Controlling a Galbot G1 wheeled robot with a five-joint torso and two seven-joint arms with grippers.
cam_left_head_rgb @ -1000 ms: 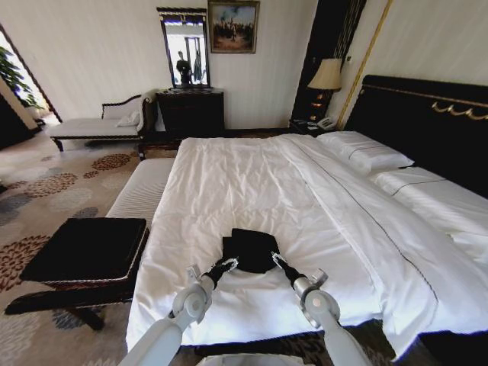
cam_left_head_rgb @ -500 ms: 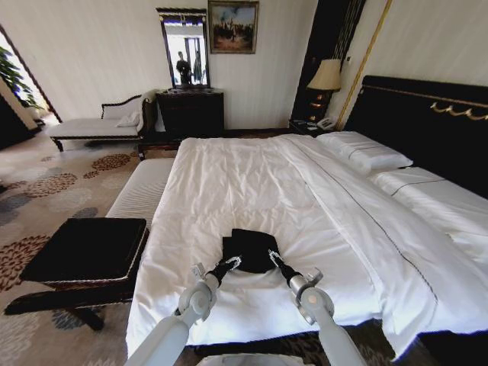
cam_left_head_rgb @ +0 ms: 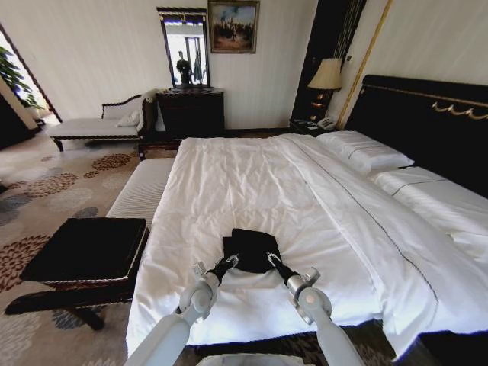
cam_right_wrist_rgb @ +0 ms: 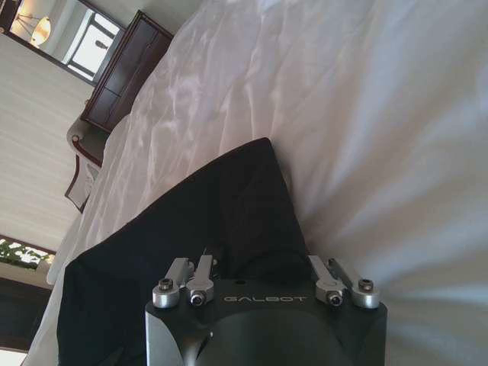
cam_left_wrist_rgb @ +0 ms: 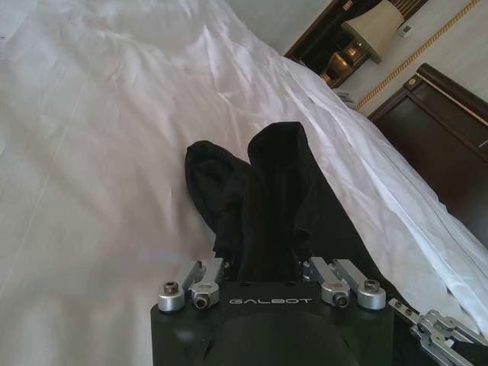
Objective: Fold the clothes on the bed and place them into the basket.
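Observation:
The clothes, one black T-shirt (cam_left_head_rgb: pixel 252 245), lie folded small on the white bed (cam_left_head_rgb: pixel 252 171) near its foot edge. My left gripper (cam_left_head_rgb: pixel 229 261) is closing on the shirt's near left corner and my right gripper (cam_left_head_rgb: pixel 271 258) is closing on its near right corner. In the left wrist view the black cloth (cam_left_wrist_rgb: pixel 274 175) bunches up in two ridges and runs into the left gripper (cam_left_wrist_rgb: pixel 263 268), which is closing on it. In the right wrist view the shirt (cam_right_wrist_rgb: pixel 206 213) runs between the jaws of the right gripper (cam_right_wrist_rgb: pixel 259 268). The basket (cam_left_head_rgb: pixel 84 245), wicker with black lining, stands on a dark stool left of the bed.
A long white-cushioned bench (cam_left_head_rgb: pixel 141 191) runs along the bed's left side beyond the basket. Pillows (cam_left_head_rgb: pixel 366 152) and the black headboard (cam_left_head_rgb: pixel 427 114) are at the right. A chaise (cam_left_head_rgb: pixel 95 126) and a dark dresser (cam_left_head_rgb: pixel 191 110) stand against the far wall on patterned carpet.
The right gripper and its forearm have shifted a little to the left, closer to the left gripper. The shirt and the left gripper have barely moved.

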